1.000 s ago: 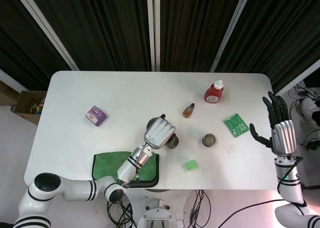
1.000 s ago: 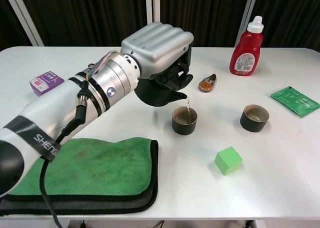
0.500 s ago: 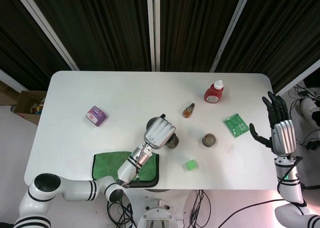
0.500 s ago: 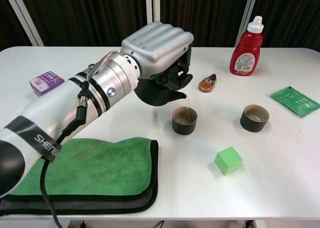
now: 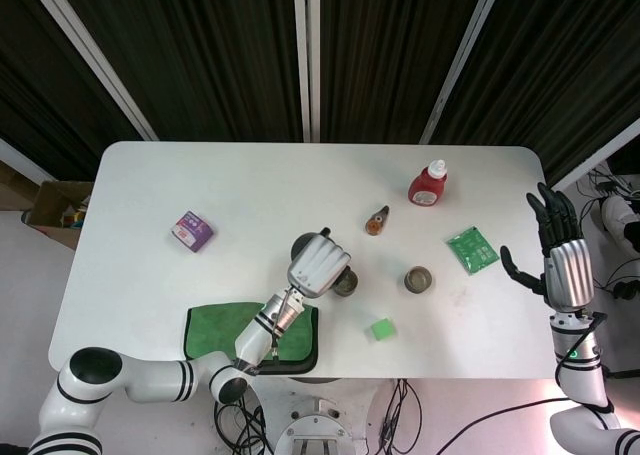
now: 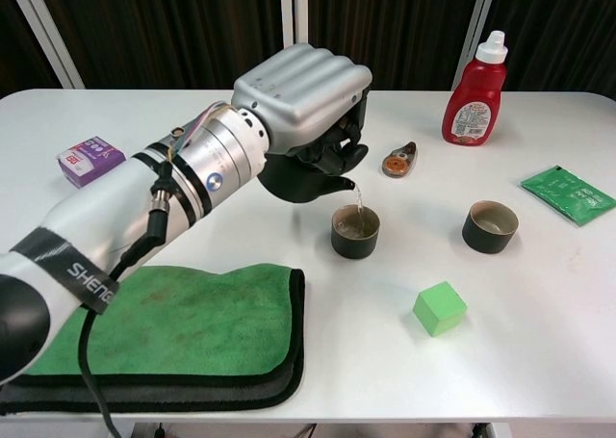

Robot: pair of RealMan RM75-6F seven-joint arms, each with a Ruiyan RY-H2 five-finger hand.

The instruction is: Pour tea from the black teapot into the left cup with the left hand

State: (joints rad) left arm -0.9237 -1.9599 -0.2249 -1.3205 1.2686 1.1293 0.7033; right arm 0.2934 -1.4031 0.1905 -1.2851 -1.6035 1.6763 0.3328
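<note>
Teapot tilted over left cup, stream running

Your left hand (image 6: 303,96) grips the black teapot (image 6: 306,173) with its fingers (image 6: 339,140) wrapped around the handle, raised off the white worktop (image 6: 539,313). The teapot is tipped so its spout sits just above the left cup (image 6: 355,231), and a thin stream falls from the spout into that cup. The left cup stands near the middle of the worktop; the second cup (image 6: 490,226) stands well apart to its right. Your right hand (image 5: 560,260) is raised beyond the right edge of the worktop with its fingers spread, holding nothing.

A green cloth (image 6: 164,327) lies at the near left edge under your left forearm. A green cube (image 6: 440,308) sits nearer than both cups. A red sauce bottle (image 6: 474,91) stands upright at far right.
</note>
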